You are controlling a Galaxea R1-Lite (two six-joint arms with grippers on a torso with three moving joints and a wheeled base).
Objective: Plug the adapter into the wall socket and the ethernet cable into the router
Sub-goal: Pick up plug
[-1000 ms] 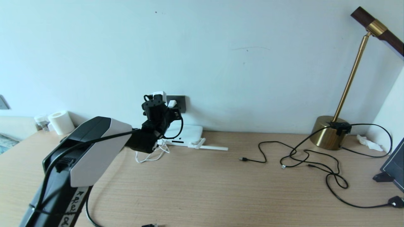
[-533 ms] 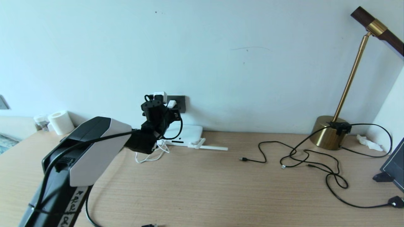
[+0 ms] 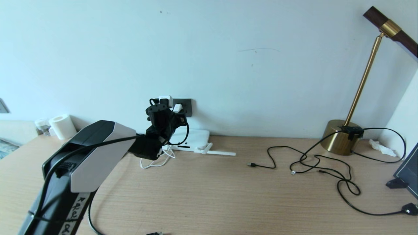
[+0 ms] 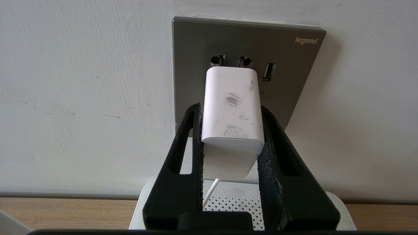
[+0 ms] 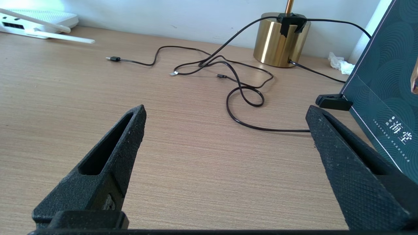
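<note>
The adapter (image 4: 232, 107) is pinched narrowly between the left gripper (image 4: 230, 130) fingers, right at the wall socket (image 4: 248, 49) face (prongs hidden). A straight, square push is advised.

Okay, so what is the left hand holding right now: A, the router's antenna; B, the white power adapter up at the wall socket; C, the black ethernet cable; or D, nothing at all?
B: in the left wrist view the left hand is clamped on both sides of the white power adapter, held up at the grey wall socket.
</note>
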